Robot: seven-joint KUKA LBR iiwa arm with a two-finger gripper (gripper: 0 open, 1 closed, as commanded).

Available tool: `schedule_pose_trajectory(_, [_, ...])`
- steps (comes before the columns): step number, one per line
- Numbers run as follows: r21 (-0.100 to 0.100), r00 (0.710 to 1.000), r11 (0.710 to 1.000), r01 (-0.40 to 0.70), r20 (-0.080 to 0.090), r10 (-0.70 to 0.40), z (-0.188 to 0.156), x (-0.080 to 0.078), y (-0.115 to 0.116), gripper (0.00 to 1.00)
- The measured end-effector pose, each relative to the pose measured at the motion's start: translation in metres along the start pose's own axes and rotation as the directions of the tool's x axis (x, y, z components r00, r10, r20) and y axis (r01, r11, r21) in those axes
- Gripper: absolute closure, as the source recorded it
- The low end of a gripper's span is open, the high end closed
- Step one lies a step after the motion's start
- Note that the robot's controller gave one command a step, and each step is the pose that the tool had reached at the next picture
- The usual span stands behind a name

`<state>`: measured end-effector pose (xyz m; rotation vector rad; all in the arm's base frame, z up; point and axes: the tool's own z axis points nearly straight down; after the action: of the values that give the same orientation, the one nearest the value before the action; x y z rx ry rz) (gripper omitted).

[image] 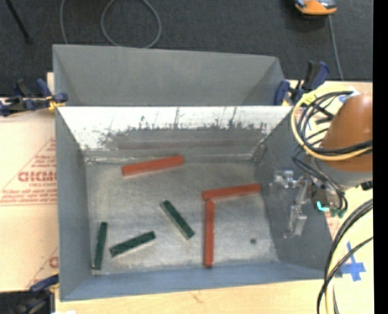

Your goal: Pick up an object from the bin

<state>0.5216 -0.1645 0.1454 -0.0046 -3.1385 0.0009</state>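
Observation:
My gripper (297, 222) hangs over the bin's right sloping wall, above the floor, with nothing seen in it. Nearest to it, on its left, lies a red bar (231, 191) running across the floor. A second red bar (209, 233) runs from that bar's left end toward the front wall, so the two form an L. A small dark speck (252, 242) sits on the floor between this L and the gripper.
A third, orange-red bar (152, 166) lies near the back wall. Three dark green bars lie at the front left: one slanted (177, 218), one (132, 243) beside it, one (100, 244) along the left wall. The arm with its orange dome and cables stands at the right rim.

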Motion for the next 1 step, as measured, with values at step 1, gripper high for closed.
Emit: schedule_pose_trajectory(1, [-0.002,0.986,0.986,-0.168,0.002,0.168,0.0774,0.0297,0.0303,0.0])
